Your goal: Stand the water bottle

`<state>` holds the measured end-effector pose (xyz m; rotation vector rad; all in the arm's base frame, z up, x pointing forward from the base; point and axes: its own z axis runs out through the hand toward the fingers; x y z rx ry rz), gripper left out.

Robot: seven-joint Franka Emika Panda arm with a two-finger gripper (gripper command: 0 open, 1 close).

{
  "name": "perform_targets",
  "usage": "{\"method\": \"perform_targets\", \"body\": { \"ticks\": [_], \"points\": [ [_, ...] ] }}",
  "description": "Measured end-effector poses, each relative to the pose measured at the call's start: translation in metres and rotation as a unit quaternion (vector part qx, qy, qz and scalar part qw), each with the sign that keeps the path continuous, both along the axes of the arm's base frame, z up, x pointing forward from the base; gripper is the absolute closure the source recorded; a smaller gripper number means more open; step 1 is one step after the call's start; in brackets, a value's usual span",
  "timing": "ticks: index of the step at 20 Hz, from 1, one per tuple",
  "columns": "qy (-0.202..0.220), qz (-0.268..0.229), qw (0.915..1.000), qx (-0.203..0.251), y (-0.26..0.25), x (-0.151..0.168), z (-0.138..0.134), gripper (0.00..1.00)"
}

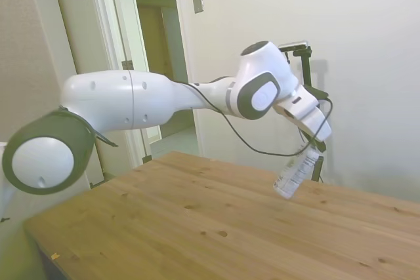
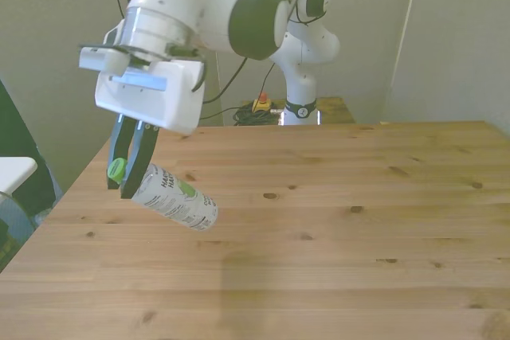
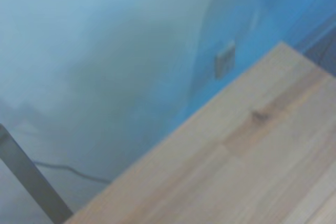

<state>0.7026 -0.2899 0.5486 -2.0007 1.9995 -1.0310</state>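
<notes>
water bottle (image 2: pixel 174 198) tilted in jaws (image 2: pixel 127 173) — cap end gripped, clear of table (image 2: pixel 335 236)

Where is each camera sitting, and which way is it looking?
Side view: off one side of the table, looking across it; the white arm reaches in from the picture's left, hand holding the tilted water bottle.
Front view: across the table, facing the robot's base; hand grips the bottle near its green cap.
Wrist view: on the wrist, seeing blurred table edge and wall; no robot parts.
Side and front views share the bottle.
</notes>
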Motion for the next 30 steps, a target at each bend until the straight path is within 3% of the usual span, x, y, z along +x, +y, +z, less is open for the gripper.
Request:
{"method": "perform_targets", "body": {
  "ticks": [4, 6, 13, 19, 25, 28, 29, 30],
  "points": [
    [-0.027, -0.009, 0.9986, -0.044, 0.055, 0.000, -0.019, 1.00],
    [-0.019, 0.000, 0.9987, -0.047, 0.080, -0.027, -0.025, 1.00],
    [-0.072, 0.007, 0.9947, -0.073, 0.125, -0.074, -0.071, 1.00],
    [-0.113, -0.013, 0.9847, -0.132, 0.175, -0.065, -0.072, 1.00],
    [-0.124, -0.035, 0.9778, -0.165, 0.212, -0.054, -0.115, 1.00],
    [-0.128, -0.038, 0.9766, -0.168, 0.208, -0.053, -0.122, 1.00],
    [-0.130, -0.037, 0.9765, -0.168, 0.207, -0.053, -0.122, 0.00],
    [-0.129, -0.038, 0.9764, -0.169, 0.205, -0.054, -0.122, 0.00]
  ]
}}
